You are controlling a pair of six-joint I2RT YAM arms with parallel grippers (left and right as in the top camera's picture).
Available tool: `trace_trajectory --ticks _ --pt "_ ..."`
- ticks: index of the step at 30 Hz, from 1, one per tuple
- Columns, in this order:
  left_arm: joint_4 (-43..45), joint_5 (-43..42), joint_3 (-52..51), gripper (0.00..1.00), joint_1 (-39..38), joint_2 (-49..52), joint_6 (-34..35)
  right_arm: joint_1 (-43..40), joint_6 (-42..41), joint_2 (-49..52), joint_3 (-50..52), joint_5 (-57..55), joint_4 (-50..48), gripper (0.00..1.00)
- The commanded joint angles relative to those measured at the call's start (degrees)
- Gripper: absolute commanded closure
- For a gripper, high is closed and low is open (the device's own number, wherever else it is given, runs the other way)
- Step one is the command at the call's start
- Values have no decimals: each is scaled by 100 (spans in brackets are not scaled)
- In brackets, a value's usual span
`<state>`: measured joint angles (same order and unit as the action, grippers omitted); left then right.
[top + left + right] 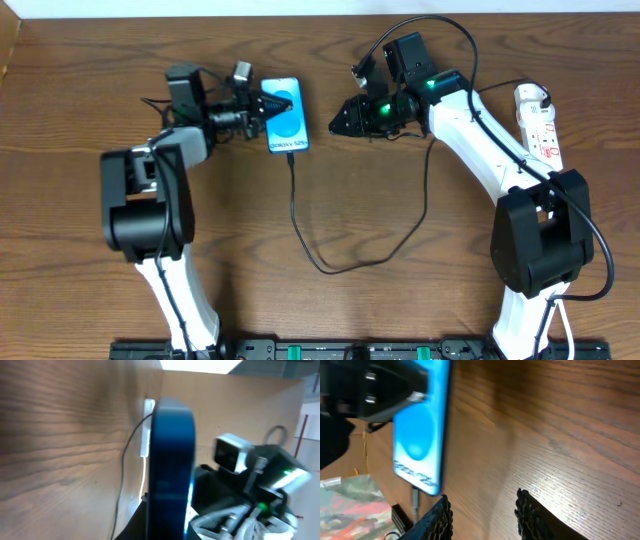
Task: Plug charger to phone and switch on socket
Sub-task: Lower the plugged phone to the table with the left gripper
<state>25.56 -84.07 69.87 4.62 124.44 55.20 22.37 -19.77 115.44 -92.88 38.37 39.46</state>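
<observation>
Here's the phone (288, 120), lying on the wooden table (400, 300) towards the far side and left of centre, its cyan screen lit with the dark Galaxy text at its near end. The left gripper (268, 104) reaches in from the phone's left side and is clamped on that edge. The right wrist view shows one black finger lying over the top of the glowing screen (417, 435), while the left wrist view has the blue phone (170, 460) edge-on, filling the middle of the frame. The charger (292, 185) meets the phone at its near edge, and its small connector tip looks seated there, though the port itself is too small to confirm. From there the thin black cable runs towards the robot, loops round to the right and climbs back up under the right arm. The right gripper (337, 122) hovers just to the right of the phone, apart from it, and in its own camera its fingers are partly open with only bare wood between them (482, 512). Over on the far right lies the socket (540, 125), a white strip well away from both grippers. Whether its switch is on or off, I cannot tell.
</observation>
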Motion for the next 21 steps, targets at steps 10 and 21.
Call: trace_trajectory --ticks 10,21 --pt "-210 844 37 93 -310 579 -667 11 234 33 -9 -205 120 59" --pt "-2111 1921 35 93 -310 579 -2009 0 317 33 -9 -249 197 58"
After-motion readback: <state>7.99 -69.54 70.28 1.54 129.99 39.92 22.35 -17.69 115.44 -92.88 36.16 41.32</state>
